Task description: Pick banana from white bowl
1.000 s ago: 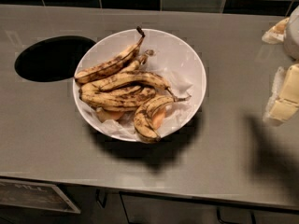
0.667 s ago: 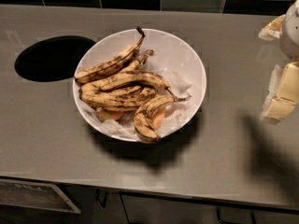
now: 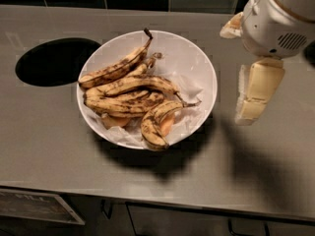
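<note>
The gripper [image 3: 255, 90] has slid in from the right edge of the worktop. A second ago it hung further out towards that edge; now it hovers over the right-hand part of the top, just beside the white bowl [image 3: 197, 58] but not yet over it. More of its pale housing also shows at the back right corner. Nothing in the bowl has stirred, so I take this for the approach only, with the reach in and the grasp still to come.

The bowl sits in the middle of the worktop, a little to the left. The banana [image 3: 115, 68] lies on top of the heap inside it, slanting from the left rim up towards the back edge, dark stem uppermost.

The gripper is open; it carries nothing. The arm is cut off at the top right corner. The lower bananas [image 3: 125, 103] overlap, so their full lengths are hidden, and the orange pieces [image 3: 167, 124] peek out from under the short curved banana [image 3: 153, 123]. The crumpled paper [image 3: 189, 90] blends into the bowl. A dark round opening [image 3: 54, 60] near the left edge shows nothing inside.
</note>
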Controlling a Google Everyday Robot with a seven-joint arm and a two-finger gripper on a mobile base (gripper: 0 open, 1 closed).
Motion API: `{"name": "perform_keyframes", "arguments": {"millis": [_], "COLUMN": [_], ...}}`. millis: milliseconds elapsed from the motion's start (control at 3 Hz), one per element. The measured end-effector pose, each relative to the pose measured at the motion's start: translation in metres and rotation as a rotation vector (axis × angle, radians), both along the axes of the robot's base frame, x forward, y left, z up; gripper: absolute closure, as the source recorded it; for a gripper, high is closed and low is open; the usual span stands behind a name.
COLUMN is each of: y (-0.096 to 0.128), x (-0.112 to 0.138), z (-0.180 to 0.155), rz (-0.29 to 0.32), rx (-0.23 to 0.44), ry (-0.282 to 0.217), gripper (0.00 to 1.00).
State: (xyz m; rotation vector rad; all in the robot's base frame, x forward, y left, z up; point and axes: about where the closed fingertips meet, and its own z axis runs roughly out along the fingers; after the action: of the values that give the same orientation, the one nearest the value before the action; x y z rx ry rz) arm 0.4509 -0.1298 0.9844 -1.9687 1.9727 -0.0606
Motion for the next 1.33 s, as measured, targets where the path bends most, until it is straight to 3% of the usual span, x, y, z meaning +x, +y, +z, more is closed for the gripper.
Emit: {"name": "perform_keyframes", "arguments": {"millis": [333,667,1000,1333], "y": [0.000,0.019,0.048,0.074], "x": [0.000,-0.001,-0.009,-0.017], "z": [0.000,0.007,0.021,0.022], "rz": [0.000,0.041,0.124,0.224], "rx": [0.000,0.011,0.049,0.113], "ry": [-0.001,-0.029,-0.069,-0.063], "gripper": [0.00,0.00,0.00,0.05]}}
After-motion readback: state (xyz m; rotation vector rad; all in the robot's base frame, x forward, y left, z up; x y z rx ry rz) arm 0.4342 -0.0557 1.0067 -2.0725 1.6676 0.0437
